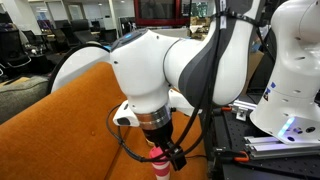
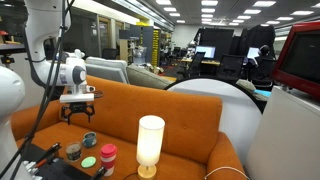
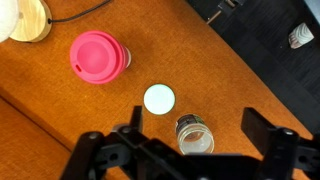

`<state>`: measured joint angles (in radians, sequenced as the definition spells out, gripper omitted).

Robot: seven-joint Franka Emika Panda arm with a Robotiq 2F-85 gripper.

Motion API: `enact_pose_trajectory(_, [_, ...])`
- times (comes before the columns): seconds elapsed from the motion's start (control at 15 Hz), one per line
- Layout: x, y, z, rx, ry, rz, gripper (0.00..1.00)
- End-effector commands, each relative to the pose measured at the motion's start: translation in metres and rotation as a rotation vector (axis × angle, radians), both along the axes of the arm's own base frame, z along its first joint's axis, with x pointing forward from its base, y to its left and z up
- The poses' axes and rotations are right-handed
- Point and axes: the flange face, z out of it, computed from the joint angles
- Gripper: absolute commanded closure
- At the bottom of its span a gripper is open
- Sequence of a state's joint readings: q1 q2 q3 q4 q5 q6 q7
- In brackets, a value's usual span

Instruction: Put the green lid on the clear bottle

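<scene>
Wrist view, hand (image 3: 193,126) spread wide, clear bottle (image 3: 195,136) between jaws, lid (image 3: 159,98) just beyond.

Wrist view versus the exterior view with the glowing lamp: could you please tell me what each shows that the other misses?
Only the wrist view shows the bottle from above, mouth open. Only an exterior view shows the lit lamp shade and the office behind. Both show the pink cup, the round lid and the open fingers.

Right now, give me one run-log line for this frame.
hand: open, empty, hovering above items | green lid: off, lying flat beside clear bottle, not touching | bottle: upright, uncapped
</scene>
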<state>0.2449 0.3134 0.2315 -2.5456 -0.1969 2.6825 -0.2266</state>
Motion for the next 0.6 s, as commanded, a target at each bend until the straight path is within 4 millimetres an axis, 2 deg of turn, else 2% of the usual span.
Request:
enact_pose_trajectory(0.0, [0.0, 0.0, 0.0, 0.0, 0.001, 0.001, 0.0])
enact_pose_trajectory(0.27, [0.004, 0.002, -0.002, 0.016, 0.001, 0.009, 0.0])
enact_pose_trajectory(0.53, [0.019, 0.014, -0.028, 0.061, 0.026, 0.069, 0.0])
